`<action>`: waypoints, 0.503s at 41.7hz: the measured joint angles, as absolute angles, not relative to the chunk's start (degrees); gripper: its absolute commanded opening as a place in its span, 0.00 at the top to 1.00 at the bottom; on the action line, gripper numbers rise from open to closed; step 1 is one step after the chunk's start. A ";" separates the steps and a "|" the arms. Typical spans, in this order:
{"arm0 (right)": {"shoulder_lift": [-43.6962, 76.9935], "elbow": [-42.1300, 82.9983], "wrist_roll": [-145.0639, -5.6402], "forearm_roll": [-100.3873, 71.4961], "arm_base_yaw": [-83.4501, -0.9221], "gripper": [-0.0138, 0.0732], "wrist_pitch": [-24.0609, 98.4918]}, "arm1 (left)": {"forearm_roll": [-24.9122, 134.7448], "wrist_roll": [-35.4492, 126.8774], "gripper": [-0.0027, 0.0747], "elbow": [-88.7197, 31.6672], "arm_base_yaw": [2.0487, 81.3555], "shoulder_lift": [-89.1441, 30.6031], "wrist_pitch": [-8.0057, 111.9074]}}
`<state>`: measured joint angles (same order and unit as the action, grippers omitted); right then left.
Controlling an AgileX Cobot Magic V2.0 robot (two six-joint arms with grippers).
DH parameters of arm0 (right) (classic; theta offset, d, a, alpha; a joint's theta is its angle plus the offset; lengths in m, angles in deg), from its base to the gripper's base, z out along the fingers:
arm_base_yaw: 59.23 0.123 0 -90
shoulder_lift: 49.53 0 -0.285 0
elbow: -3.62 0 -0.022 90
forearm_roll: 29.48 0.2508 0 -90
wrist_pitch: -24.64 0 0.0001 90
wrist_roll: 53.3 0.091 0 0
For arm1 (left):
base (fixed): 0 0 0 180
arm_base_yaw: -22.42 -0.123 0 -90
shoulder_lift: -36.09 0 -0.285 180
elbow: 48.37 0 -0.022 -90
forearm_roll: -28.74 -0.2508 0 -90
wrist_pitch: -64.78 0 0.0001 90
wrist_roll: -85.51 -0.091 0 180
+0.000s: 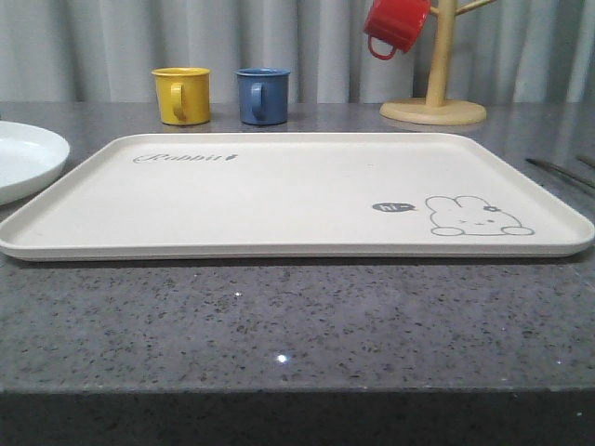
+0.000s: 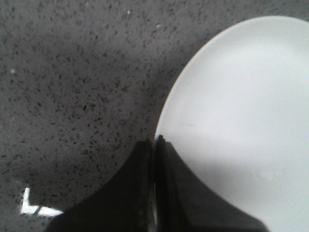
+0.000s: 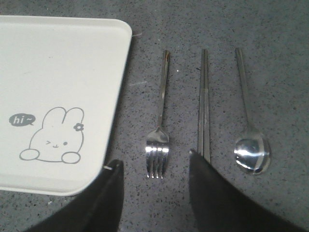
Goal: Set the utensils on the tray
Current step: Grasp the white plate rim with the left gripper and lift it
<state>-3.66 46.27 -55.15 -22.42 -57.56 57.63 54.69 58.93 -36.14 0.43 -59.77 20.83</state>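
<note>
The cream tray (image 1: 279, 200) with its bunny drawing lies in the middle of the grey counter, nothing on it. In the right wrist view three silver utensils lie side by side on the counter beside the tray (image 3: 58, 63): a fork (image 3: 160, 140), a pair of chopsticks (image 3: 204, 106) and a spoon (image 3: 251, 145). My right gripper (image 3: 154, 162) hangs open above the fork's tines, one finger by the tray corner, the other over the chopstick ends. My left gripper (image 2: 155, 142) is closed on the rim of a white plate (image 2: 241, 121).
The white plate (image 1: 23, 158) sits left of the tray. Behind the tray stand a yellow mug (image 1: 182, 95) and a blue mug (image 1: 263, 96). A red mug (image 1: 394, 25) hangs on a wooden mug tree (image 1: 437, 84) at the back right. Thin utensil ends (image 1: 560, 173) show at the right edge.
</note>
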 measured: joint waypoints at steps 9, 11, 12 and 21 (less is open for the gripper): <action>-3.66 46.27 -55.15 -22.42 -57.56 0.43 57.63 | 56.13 58.66 0.99 -41.02 2.14 -52.27 14.65; -3.66 46.27 -55.15 -22.42 -57.56 0.43 57.63 | 56.53 58.53 0.99 -41.84 3.60 -51.22 13.83; -3.66 46.27 -55.15 -22.42 -57.56 0.43 57.63 | 56.78 58.53 0.99 -42.13 4.79 -50.72 13.30; -3.66 46.27 -55.15 -22.42 -57.56 0.43 57.63 | 57.55 58.30 0.99 -42.52 17.28 -51.12 10.72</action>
<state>-3.66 46.27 -55.15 -22.42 -57.56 57.63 57.55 58.30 -42.52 17.28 -51.12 10.72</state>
